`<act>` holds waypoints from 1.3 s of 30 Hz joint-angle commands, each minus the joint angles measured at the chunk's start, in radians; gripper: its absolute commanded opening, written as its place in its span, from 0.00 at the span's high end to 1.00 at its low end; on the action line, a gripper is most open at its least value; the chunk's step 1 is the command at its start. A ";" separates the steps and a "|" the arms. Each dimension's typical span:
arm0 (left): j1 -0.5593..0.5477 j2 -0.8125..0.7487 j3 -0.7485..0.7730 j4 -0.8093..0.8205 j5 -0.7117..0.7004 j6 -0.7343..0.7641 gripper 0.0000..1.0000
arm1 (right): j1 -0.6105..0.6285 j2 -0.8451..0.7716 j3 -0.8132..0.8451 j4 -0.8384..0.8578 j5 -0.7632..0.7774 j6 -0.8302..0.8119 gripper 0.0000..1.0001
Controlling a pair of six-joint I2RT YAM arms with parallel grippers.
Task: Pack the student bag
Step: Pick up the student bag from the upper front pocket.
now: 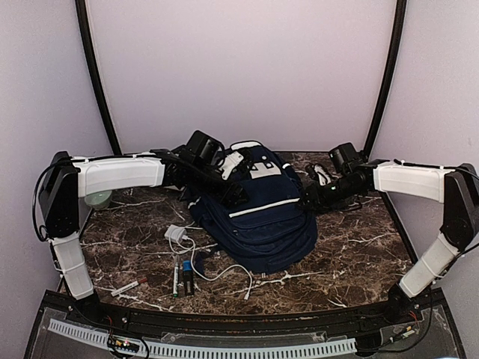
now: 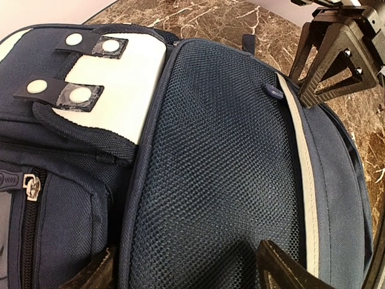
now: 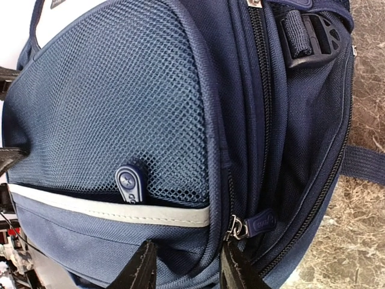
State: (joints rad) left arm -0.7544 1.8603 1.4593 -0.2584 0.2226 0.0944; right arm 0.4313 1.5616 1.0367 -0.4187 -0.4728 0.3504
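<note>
The student bag is a navy backpack with white trim, lying in the middle of the marble table. My left gripper is over its middle, left of centre. In the left wrist view it is open wide, with the fingers either side of the blue mesh pocket, next to the white patch. My right gripper is at the bag's right side. In the right wrist view it is open, straddling the piped seam beside a zipper pull. The bag's zippers look closed.
A white charger with its cable, two markers and a small red-tipped stick lie near the front left. A pale green object sits under the left arm.
</note>
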 commanded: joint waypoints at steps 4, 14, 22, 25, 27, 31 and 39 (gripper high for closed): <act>0.001 -0.032 -0.046 -0.037 -0.085 0.026 0.25 | -0.011 -0.049 0.045 -0.055 0.010 -0.044 0.64; 0.001 -0.018 -0.039 -0.039 -0.071 0.020 0.68 | -0.082 -0.053 0.075 -0.156 0.178 -0.142 0.70; 0.001 -0.019 -0.048 -0.053 -0.081 0.027 0.84 | -0.038 -0.001 0.106 -0.133 0.193 -0.258 0.71; 0.001 -0.018 -0.053 -0.048 -0.085 0.025 0.83 | -0.024 0.024 0.109 -0.134 0.190 -0.295 0.74; 0.001 -0.018 -0.053 -0.053 -0.098 0.030 0.83 | -0.006 0.062 0.139 -0.156 0.202 -0.324 0.75; 0.000 -0.017 -0.053 -0.059 -0.111 0.043 0.83 | 0.029 0.089 0.154 -0.171 0.239 -0.350 0.75; 0.001 -0.012 -0.047 -0.059 -0.117 0.048 0.83 | 0.095 0.101 0.222 -0.195 0.283 -0.410 0.74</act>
State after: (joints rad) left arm -0.7521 1.8511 1.4376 -0.2371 0.1410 0.1318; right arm 0.4706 1.6608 1.2030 -0.6106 -0.1890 -0.0006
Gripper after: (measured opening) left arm 0.176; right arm 0.260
